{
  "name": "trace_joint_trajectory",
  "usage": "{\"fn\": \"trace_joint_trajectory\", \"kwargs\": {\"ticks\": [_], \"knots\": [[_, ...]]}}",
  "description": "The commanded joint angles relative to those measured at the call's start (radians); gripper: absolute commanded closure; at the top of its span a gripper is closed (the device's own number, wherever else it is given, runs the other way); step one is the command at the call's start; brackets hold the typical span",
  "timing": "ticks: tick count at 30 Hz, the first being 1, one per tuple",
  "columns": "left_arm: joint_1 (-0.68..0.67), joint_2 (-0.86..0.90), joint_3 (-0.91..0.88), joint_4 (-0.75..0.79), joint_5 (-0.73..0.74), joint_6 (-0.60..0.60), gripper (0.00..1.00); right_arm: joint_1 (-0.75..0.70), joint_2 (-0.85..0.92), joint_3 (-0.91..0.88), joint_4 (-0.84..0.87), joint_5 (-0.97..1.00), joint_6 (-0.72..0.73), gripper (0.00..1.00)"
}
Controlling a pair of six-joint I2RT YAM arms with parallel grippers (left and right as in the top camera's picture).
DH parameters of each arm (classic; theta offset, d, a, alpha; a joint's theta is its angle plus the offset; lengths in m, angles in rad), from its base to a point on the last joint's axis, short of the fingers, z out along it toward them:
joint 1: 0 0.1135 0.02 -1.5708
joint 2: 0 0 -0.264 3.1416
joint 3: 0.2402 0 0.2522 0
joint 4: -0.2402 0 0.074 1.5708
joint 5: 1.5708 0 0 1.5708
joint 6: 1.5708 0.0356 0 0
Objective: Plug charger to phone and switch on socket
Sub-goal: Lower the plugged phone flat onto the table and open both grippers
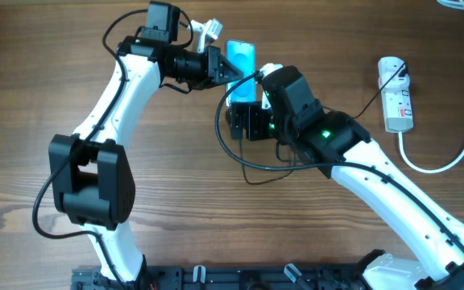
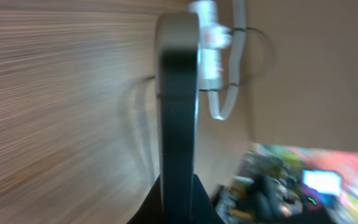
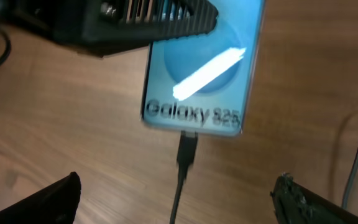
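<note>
R tool (image 3: 179,208) wide, empty, just near of charger (image 3: 186,149) tip. Tip touches phone (image 3: 197,74) near edge; looks seated, can't confirm. L tool (image 1: 220,66) clamps phone, centre-far of tabletop (image 1: 39,48). Plug step abt done, I judge. Next: L lays phone on table, lets go.

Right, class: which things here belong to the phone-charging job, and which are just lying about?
Job:
Galaxy phone
black charger cable
white power strip
thick white cord

Lying about:
wooden table
</note>
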Motion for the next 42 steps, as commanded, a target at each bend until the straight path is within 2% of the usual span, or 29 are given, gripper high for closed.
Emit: {"fn": "trace_joint_trajectory", "kwargs": {"ticks": [1,4,15,21,23,25,27,35,37,38,39,40,41,42], "knots": [[-0.003,0.002,-0.002,-0.091,-0.284,-0.009,0.96,-0.003,-0.003,0.016,-0.067,-0.029,0.059,0.0],[-0.018,0.056,-0.031,-0.153,-0.308,0.018,0.96,-0.002,-0.002,0.016,-0.174,0.111,0.167,0.0],[-0.095,0.187,-0.079,-0.127,-0.252,0.018,0.96,-0.002,0.027,0.014,-0.24,0.099,0.186,0.0],[-0.121,0.206,-0.079,-0.118,-0.311,0.017,0.96,-0.002,0.03,0.014,-0.257,0.1,0.185,0.0],[-0.12,0.206,-0.079,-0.119,-0.358,0.017,0.83,-0.002,0.03,0.014,-0.266,0.103,0.185,0.0],[-0.12,0.206,-0.079,-0.124,-0.401,0.017,0.78,-0.002,0.03,0.014,-0.27,0.103,0.185,0.0],[-0.121,0.206,-0.079,-0.134,-0.457,0.017,0.67,-0.002,0.03,0.014,-0.275,0.103,0.185,0.0],[-0.12,0.206,-0.079,-0.179,-0.667,0.012,0.51,-0.002,0.03,0.014,-0.285,0.103,0.181,0.0],[-0.12,0.206,-0.079,-0.188,-0.717,-0.026,0.5,-0.003,0.03,0.014,-0.323,0.159,0.182,0.0],[-0.12,0.204,-0.078,-0.19,-0.741,-0.04,0.46,-0.003,0.03,0.014,-0.333,0.182,0.182,0.0],[-0.118,0.196,-0.074,-0.203,-0.757,-0.04,0.35,-0.01,0.029,0.016,-0.341,0.186,0.185,0.0],[-0.115,0.185,-0.067,-0.219,-0.768,-0.04,0.1,-0.022,0.029,0.017,-0.349,0.185,0.186,0.0],[-0.113,0.164,-0.055,-0.241,-0.792,-0.052,0.0,-0.04,0.029,0.019,-0.358,0.185,0.185,0.0],[-0.109,0.136,-0.04,-0.262,-0.822,-0.074,0.0,-0.057,0.029,0.023,-0.364,0.185,0.183,0.0]]}}
